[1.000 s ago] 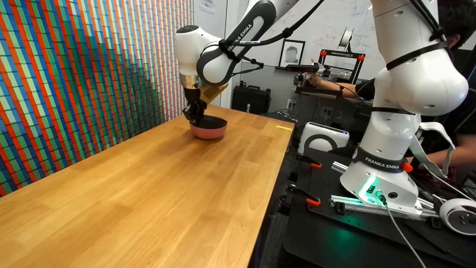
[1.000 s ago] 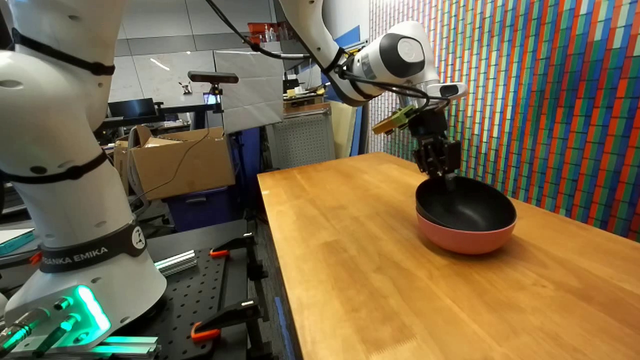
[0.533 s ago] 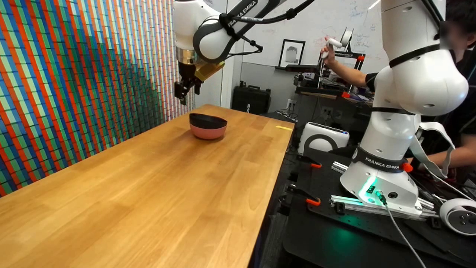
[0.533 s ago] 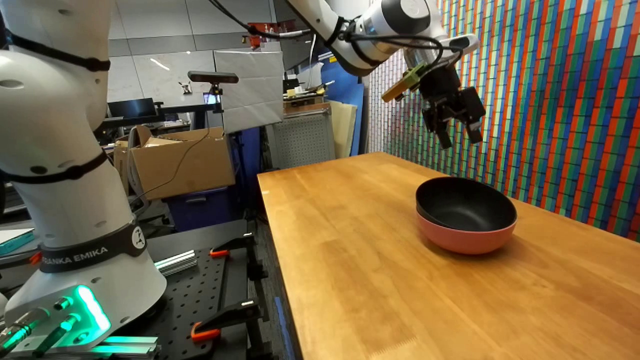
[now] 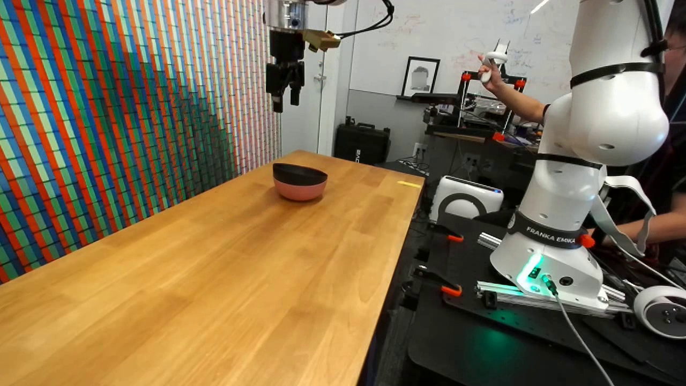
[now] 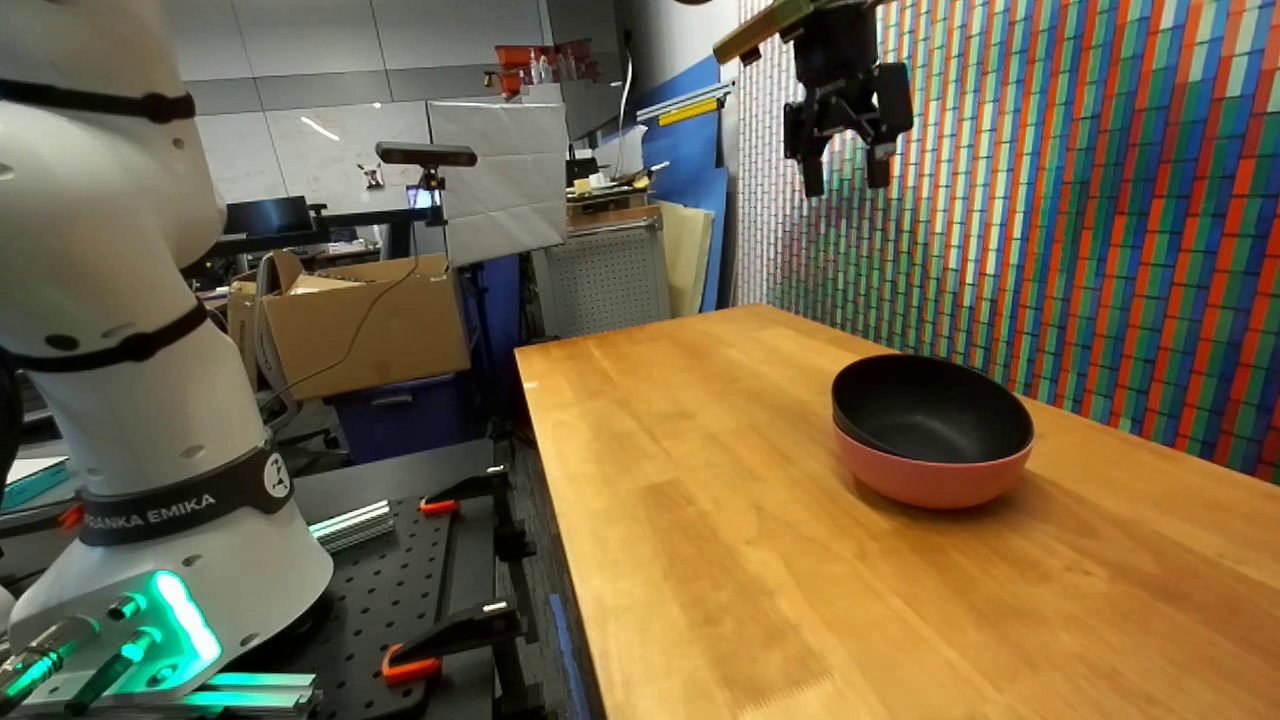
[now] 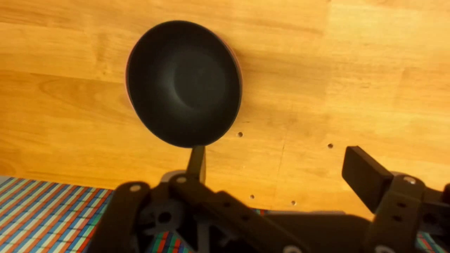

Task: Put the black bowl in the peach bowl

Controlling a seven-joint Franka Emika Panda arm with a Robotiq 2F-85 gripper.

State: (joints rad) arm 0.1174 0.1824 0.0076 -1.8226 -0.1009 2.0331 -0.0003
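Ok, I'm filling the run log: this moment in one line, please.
black bowl: inside peach bowl, tilted; peach bowl: on table; gripper: open, empty, clear of both; task: looks done

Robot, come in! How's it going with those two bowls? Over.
Fingers open, holding nothing, up in the air. Black bowl resting inside the peach bowl, tilted. Nothing visible between fingers and bowls.
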